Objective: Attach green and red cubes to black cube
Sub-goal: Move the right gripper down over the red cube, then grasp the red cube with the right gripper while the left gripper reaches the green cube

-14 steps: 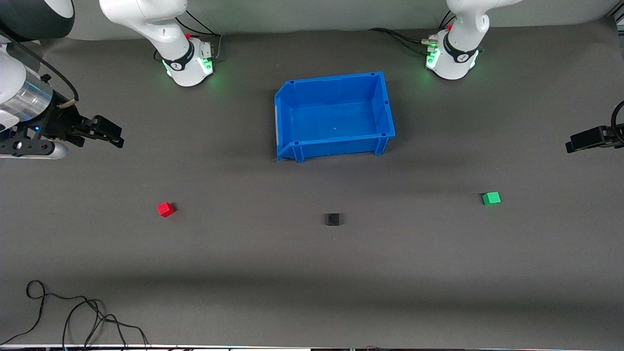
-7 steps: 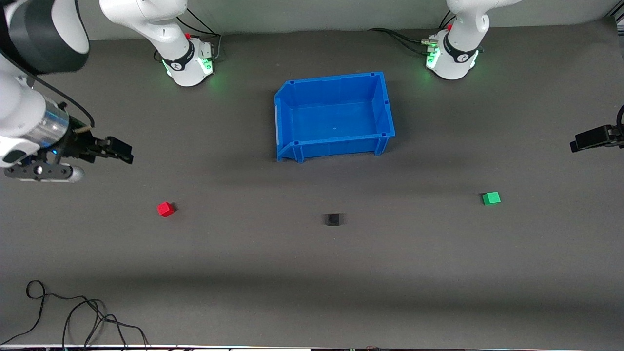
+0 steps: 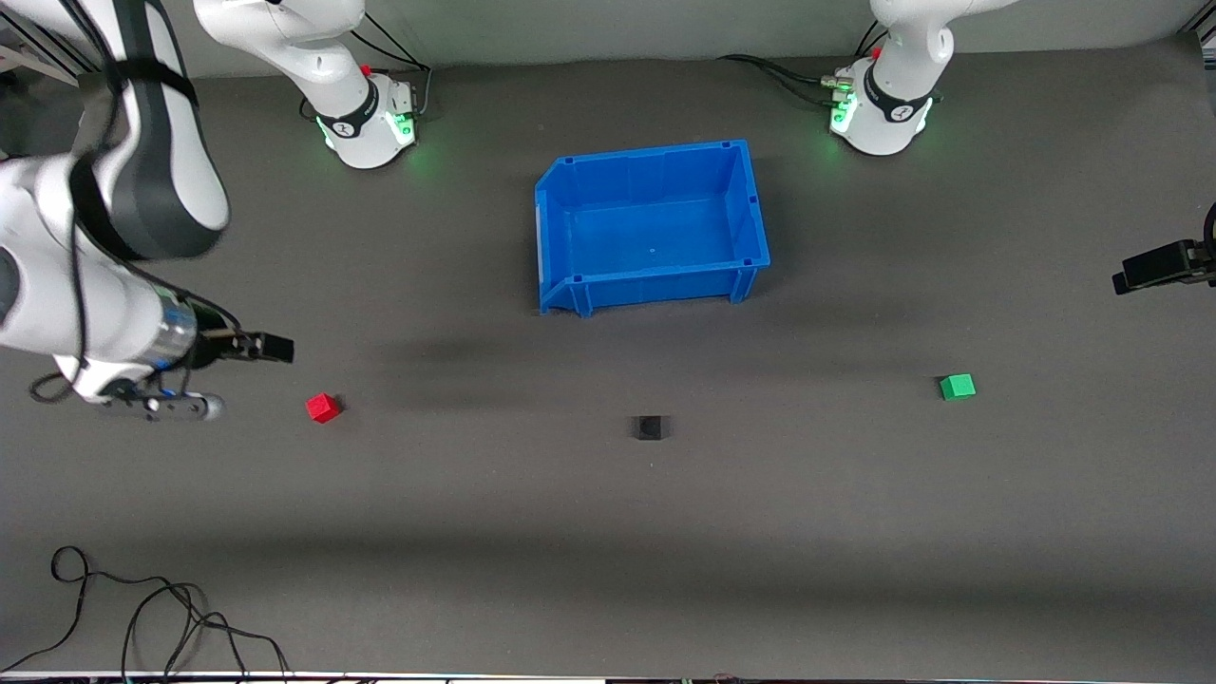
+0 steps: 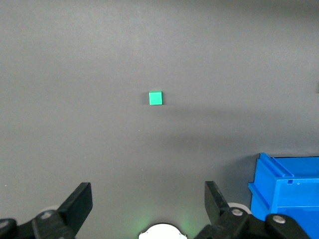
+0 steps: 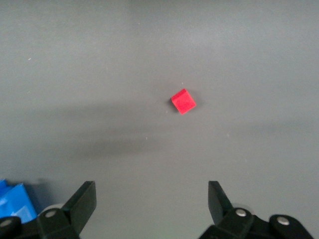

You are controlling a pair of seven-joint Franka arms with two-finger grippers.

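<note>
Red cube sits skewed at left-centre; my right gripper, jaws spread, could nudge it away. My left gripper waits, also released.

the mat on the table looks like matt dark grey cloth or felt, smooth. the blue bin is hard plastic with a light gloss. the red cube, green cube and black cube look like matt plastic. the arm shells are glossy white plastic.
</note>
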